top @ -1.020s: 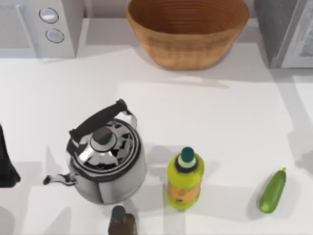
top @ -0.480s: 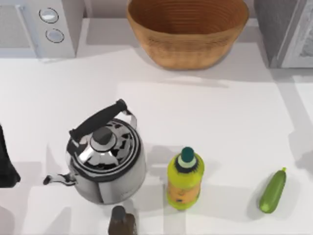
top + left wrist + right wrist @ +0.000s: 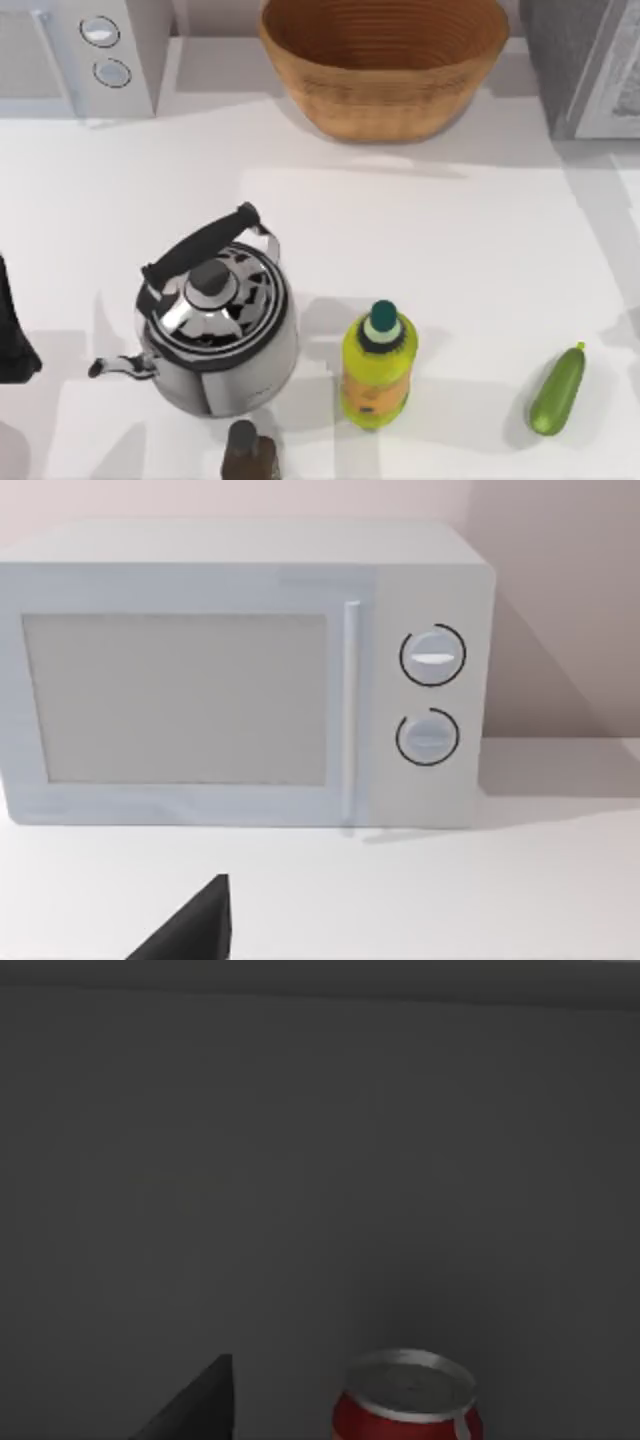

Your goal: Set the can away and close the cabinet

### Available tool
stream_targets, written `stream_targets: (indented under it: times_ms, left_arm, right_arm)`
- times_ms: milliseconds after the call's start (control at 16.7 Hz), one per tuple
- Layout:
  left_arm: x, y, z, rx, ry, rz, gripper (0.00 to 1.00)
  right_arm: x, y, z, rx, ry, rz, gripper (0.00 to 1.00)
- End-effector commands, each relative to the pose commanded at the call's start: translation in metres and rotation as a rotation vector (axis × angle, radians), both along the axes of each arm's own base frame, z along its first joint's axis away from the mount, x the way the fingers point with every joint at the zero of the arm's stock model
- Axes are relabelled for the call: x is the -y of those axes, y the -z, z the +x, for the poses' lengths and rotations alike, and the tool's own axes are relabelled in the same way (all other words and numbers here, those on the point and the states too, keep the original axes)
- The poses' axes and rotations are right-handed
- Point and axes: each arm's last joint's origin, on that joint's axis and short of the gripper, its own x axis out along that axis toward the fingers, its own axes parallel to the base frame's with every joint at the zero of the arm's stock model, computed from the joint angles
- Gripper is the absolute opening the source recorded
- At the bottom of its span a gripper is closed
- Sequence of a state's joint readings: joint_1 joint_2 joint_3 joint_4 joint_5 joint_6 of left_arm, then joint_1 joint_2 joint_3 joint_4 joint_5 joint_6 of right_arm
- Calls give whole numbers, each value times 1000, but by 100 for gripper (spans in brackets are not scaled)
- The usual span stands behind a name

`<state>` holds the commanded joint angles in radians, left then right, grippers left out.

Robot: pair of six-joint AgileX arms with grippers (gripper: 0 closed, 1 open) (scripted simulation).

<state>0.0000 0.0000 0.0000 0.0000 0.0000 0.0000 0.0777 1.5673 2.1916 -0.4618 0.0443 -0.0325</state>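
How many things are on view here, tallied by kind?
Appliances: 1, microwave
Kitchenware: 2, kettle, basket
Drink containers: 3, can, bottle, dark bottle
Vegetables: 1, zucchini
Total: 7

A steel kettle point(image 3: 218, 335) stood on the white worktop point(image 3: 420, 240), a yellow-green bottle point(image 3: 377, 365) just beside it. A courgette point(image 3: 557, 389) lay well apart, a wicker basket point(image 3: 384, 62) and microwave point(image 3: 240, 675) behind.
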Motion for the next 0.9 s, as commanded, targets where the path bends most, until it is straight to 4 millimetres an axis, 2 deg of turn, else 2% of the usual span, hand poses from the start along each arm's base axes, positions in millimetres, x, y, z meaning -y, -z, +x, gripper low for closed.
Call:
stream_targets:
  times_ms: [120,300,420,600,780,900]
  left_arm:
    - [0,0,0,0,0,0,100]
    - [0,0,0,0,0,0,100]
    - [0,0,0,0,0,0,100]
    - [0,0,0,0,0,0,100]
    - [0,0,0,0,0,0,100]
    - [0,0,0,0,0,0,100]
  right_arm:
    - [5,17,-32,-5,-6,-12,100]
    - [13,72,-77,-50,-9,-26,100]
    - [18,124,-107,-88,-6,-27,100]
    - [23,212,-144,-142,5,-18,100]
    - [27,295,-167,-166,18,-4,100]
    - [28,340,-175,-169,27,7,100]
